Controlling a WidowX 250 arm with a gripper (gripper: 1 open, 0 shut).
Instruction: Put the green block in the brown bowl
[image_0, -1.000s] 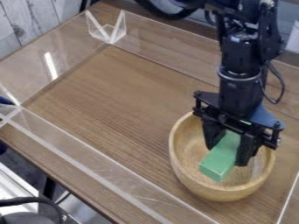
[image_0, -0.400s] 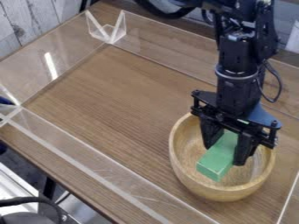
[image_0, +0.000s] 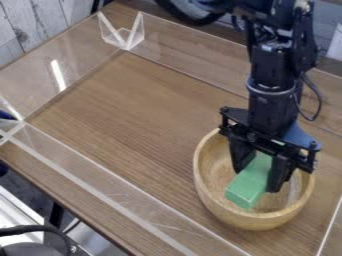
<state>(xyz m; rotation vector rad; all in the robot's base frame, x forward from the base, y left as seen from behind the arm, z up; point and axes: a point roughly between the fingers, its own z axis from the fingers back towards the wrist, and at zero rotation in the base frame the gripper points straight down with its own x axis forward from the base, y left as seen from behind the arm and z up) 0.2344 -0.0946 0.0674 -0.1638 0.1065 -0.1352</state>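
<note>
The green block (image_0: 249, 187) sits inside the brown bowl (image_0: 214, 186) at the right front of the table, its lower end close to the bowl's floor. My gripper (image_0: 265, 172) points down into the bowl from above, its two black fingers (image_0: 243, 160) pressed against the block's sides. The gripper is shut on the block, whose upper end is hidden between the fingers.
A low clear acrylic wall (image_0: 80, 170) runs around the wooden tabletop (image_0: 134, 110). A clear bracket (image_0: 123, 33) stands at the back left corner. The bowl lies close to the front right edge of the table.
</note>
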